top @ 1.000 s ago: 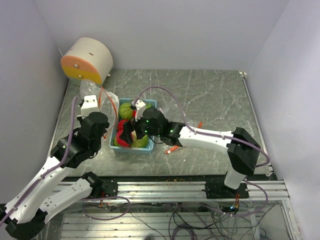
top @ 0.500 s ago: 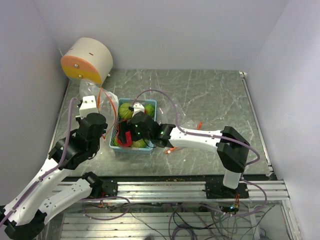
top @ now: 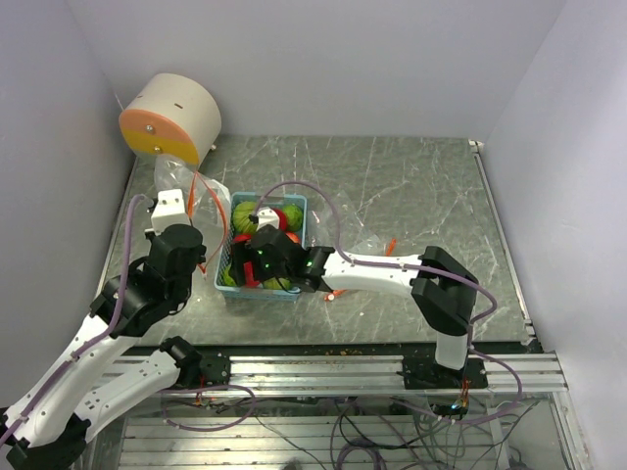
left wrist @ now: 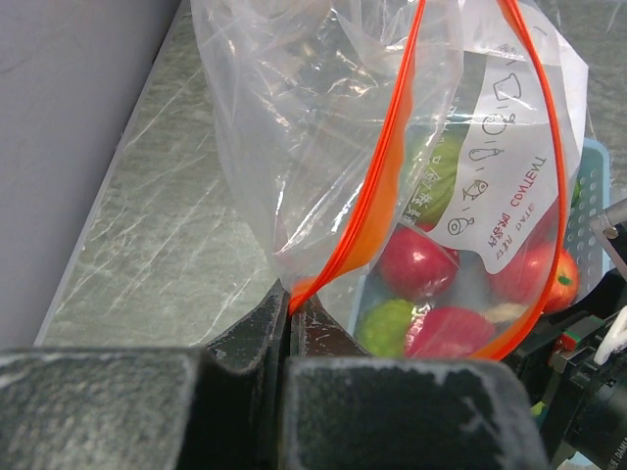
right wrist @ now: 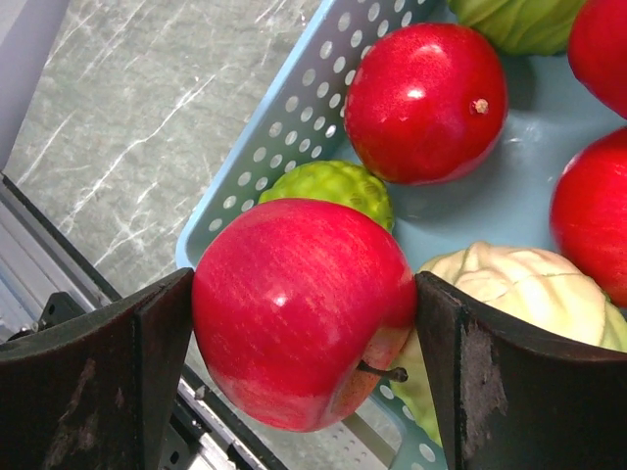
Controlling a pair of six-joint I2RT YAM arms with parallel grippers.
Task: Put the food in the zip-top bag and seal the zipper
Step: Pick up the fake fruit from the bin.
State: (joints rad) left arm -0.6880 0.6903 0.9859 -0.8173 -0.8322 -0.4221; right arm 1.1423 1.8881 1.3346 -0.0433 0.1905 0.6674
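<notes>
STEP: picking food | LEFT: my left gripper (left wrist: 287,308) pinches the orange zipper rim of the clear zip-top plastic bag (left wrist: 323,117) | RIGHT: my right gripper (right wrist: 304,338) spread wide, pads touching both sides of a glossy red toy apple (right wrist: 294,284) in the light blue perforated plastic tray (right wrist: 294,117) | NEXT: likely firm the grip, lift, carry into the bag mouth.

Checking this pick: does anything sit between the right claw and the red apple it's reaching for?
Nothing visible does. The right claw straddles the apple at a corner of the tray, a finger against each side. The cabbage sits beside it, not between.
</notes>
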